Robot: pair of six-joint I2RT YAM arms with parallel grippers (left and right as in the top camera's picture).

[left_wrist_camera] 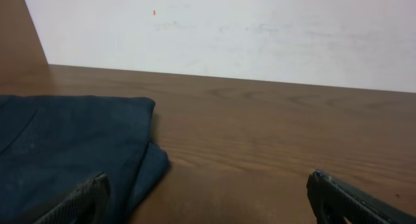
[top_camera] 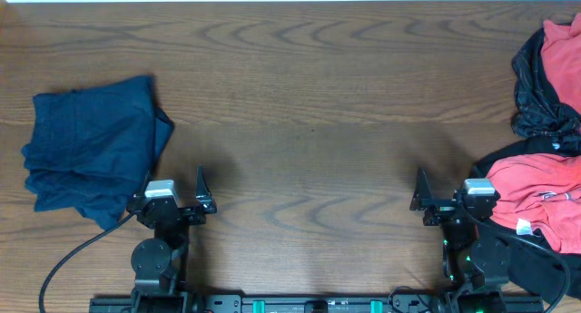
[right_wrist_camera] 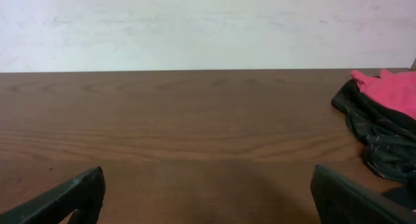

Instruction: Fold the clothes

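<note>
Left gripper (left_wrist_camera: 208,178), right gripper (right_wrist_camera: 208,172) wide, empty; folded navy blue cloth garment (top_camera: 91,150) near wooden desk (top_camera: 309,95) left edge; tangled coral-red and black cloth heap (top_camera: 536,190) at right edge; risk: one grasp drags several garments together.

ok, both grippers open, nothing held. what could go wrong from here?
1. The coral-red T-shirt lies bunched among black garments at the right edge of the table. If the right gripper pulls it, it may drag those along or off the edge.
2. The navy garment, seemingly folded, sits right beside the left gripper. A careless swing could brush it and undo the fold.
</note>
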